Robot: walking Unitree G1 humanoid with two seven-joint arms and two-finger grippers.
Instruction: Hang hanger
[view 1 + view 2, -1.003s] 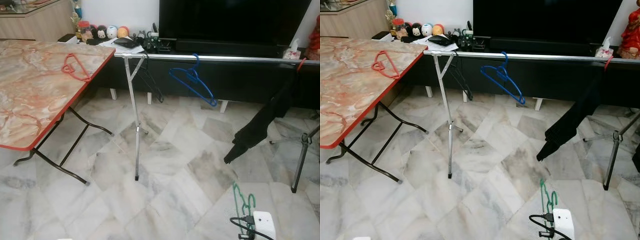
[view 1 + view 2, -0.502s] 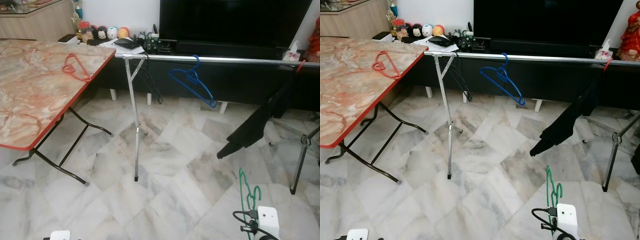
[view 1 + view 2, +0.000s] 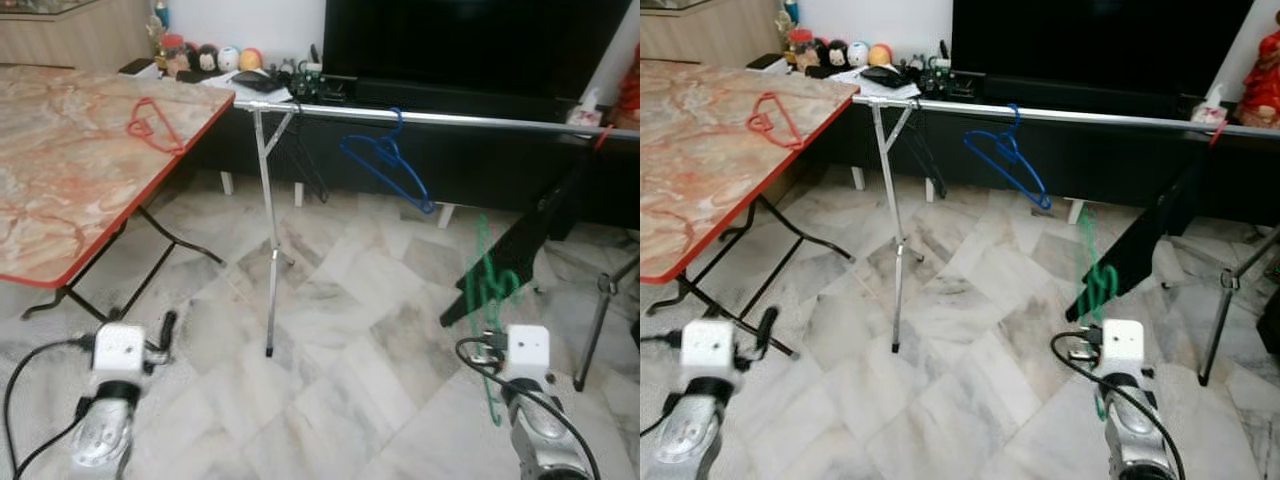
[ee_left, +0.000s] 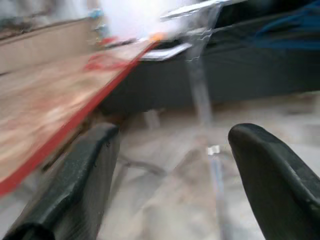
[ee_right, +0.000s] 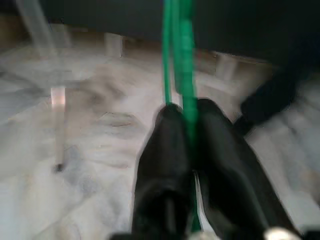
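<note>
Right gripper (image 5: 186, 125) fingers pressed together on the green hanger (image 3: 488, 285), pinching its wire low down; hook end points sideways to the right, well below the clothes rail (image 3: 470, 120) and out in front of it. Left gripper (image 4: 170, 165) spread wide, holding nothing, low near the folding table (image 3: 60, 180).

Risks, as I judge them:
- Grip is a thin wire between two narrow fingers. The hanger can swivel in the pinch, so the hook may face the wrong way at the rail.
- Blue hanger (image 3: 385, 160) and the black garment (image 3: 525, 245) hang on the same rail. The free stretch between them looks tight, so the green hook could knock the blue one or snag the cloth.
- Rail stand leg (image 3: 270, 240) looks light; a push from below could shift or tip the rack.
- Wrist views are motion-blurred, so hook alignment is hard to verify right now.

Versus a second ago: the green hanger sat at the bottom edge of the head view, now it's raised to mid-frame in front of the garment. Both arms have come up into view; the left wasn't visible then. Camera tilted slightly. Red hanger (image 3: 150, 122) on the table unchanged.
</note>
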